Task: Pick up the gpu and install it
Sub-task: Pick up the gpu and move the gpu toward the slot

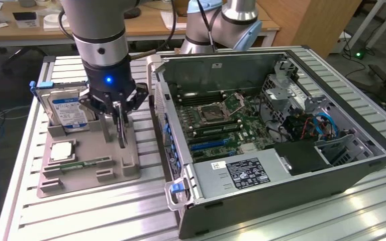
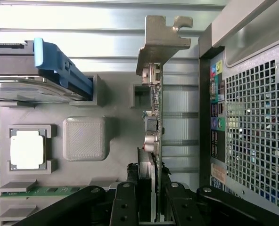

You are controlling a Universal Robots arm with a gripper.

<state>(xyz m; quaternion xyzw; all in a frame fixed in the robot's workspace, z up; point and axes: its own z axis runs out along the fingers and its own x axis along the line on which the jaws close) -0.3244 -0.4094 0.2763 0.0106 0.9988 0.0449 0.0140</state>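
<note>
The gpu [image 1: 121, 131] is a thin dark card standing on edge over the grey parts holder [image 1: 52, 183], beside the open computer case [image 1: 354, 165]. My gripper [image 1: 117, 111] comes down from above and is shut on the card's upper edge. In the wrist view the gpu [image 2: 156, 117] is edge-on, its pale metal bracket [image 2: 163, 37] at the far end, and my gripper [image 2: 149, 190] clamps it with a black finger [image 2: 125, 202] on each side. I cannot tell whether the card's lower edge still rests in the holder slot.
The holder also carries a silver hard drive with a blue label [image 1: 69, 111], a processor chip [image 1: 62, 150] and a green memory stick [image 1: 86, 163]. Inside the case lie the motherboard [image 1: 213, 125] and a power supply [image 1: 247, 170]. A second arm's base [image 1: 226, 25] stands behind.
</note>
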